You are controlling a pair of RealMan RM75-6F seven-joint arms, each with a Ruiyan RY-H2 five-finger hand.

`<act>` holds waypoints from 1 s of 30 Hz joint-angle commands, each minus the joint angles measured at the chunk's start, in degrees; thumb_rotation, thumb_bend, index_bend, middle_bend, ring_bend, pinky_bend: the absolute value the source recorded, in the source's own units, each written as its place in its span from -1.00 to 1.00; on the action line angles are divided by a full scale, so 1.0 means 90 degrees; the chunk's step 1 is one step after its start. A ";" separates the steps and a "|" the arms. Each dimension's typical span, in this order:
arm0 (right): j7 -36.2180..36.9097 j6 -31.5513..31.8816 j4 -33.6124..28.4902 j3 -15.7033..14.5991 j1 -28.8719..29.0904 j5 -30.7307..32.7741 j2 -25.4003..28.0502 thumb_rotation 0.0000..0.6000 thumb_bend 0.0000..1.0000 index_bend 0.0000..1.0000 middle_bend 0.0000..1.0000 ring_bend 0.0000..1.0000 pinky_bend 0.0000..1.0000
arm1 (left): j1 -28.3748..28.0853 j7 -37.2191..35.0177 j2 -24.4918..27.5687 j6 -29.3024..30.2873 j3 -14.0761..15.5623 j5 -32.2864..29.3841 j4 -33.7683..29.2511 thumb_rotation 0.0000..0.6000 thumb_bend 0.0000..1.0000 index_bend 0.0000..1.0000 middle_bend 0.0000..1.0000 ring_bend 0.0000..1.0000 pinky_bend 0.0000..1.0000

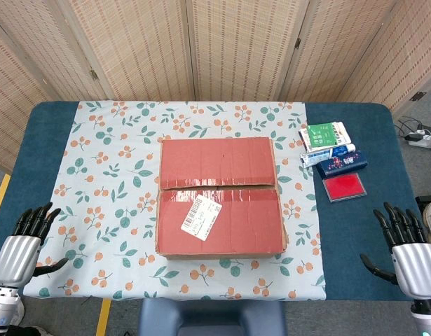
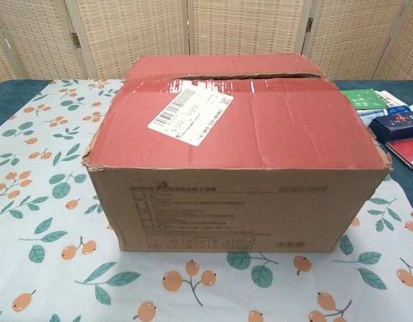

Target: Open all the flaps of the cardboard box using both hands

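Cardboard box (image 1: pixel 221 197) sits in the middle of the table (image 1: pixel 355 231) on a floral cloth (image 1: pixel 110 175), its two red-topped flaps (image 1: pixel 216 161) lying shut and meeting along a seam that runs left to right. The box's long axis also runs left to right across the table, and one broad side faces the robot. A white shipping label (image 2: pixel 191 115) with a barcode is stuck askew on the near flap; its print and handwriting are too small to read. The front wall in the chest view carries rows of small printed text, likewise illegible. To the right of the box, on the bare blue tabletop, lie a green-and-white packet (image 1: pixel 325 135), a tube (image 1: pixel 329 155), a dark blue box (image 1: pixel 341 163) and a red pad (image 1: pixel 344 186), close together; their lettering cannot be made out. The left hand (image 1: pixel 22 241) hovers at the near left edge of the table, empty, fingers spread apart. The right hand (image 1: pixel 404 248) hovers at the near right edge, likewise empty with fingers apart. Both are well apart from the box. Woven folding screens (image 1: pixel 222 49) stand behind the table.
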 commanded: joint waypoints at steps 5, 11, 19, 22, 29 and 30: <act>0.0198 -0.0223 0.0058 0.0070 0.0144 0.0106 -0.0010 0.48 -0.36 -1.00 -1.00 -1.00 -1.00 | 0.0033 -0.0080 0.0038 0.0121 -0.0007 0.0057 -0.0034 1.00 -0.67 -1.00 -1.00 -1.00 -1.00; 0.1150 -0.0924 -0.0186 0.0311 0.0764 0.0138 0.0337 0.63 -0.36 -1.00 -1.00 -1.00 -1.00 | 0.0085 -0.0300 0.0079 0.0289 -0.0014 0.0142 0.0058 1.00 -0.67 -1.00 -1.00 -1.00 -1.00; 0.1616 -0.2654 -0.0264 0.1004 0.2134 0.0846 0.0485 0.76 -0.36 -1.00 -1.00 -1.00 -1.00 | 0.0149 -0.0561 0.0179 0.0402 -0.0051 0.0074 0.0087 1.00 -0.57 -1.00 -0.99 -1.00 -1.00; 0.1588 -0.3005 -0.0019 0.1198 0.2543 0.0995 0.0239 0.76 -0.37 -1.00 -1.00 -1.00 -1.00 | 0.0147 -0.0675 0.0205 0.0402 -0.0085 0.0019 0.0125 1.00 -0.50 -1.00 -1.00 -1.00 -1.00; 0.1323 -0.3417 0.0818 0.1500 0.3285 0.1224 -0.0506 0.76 -0.36 -1.00 -1.00 -0.99 -1.00 | 0.0115 -0.0914 0.0284 0.0312 -0.0170 -0.0174 0.0189 1.00 -0.50 -1.00 -1.00 -1.00 -1.00; 0.1280 -0.3461 0.0979 0.1526 0.3390 0.1260 -0.0658 0.76 -0.36 -1.00 -1.00 -0.99 -1.00 | 0.0110 -0.0963 0.0298 0.0294 -0.0194 -0.0228 0.0208 1.00 -0.50 -1.00 -1.00 -1.00 -1.00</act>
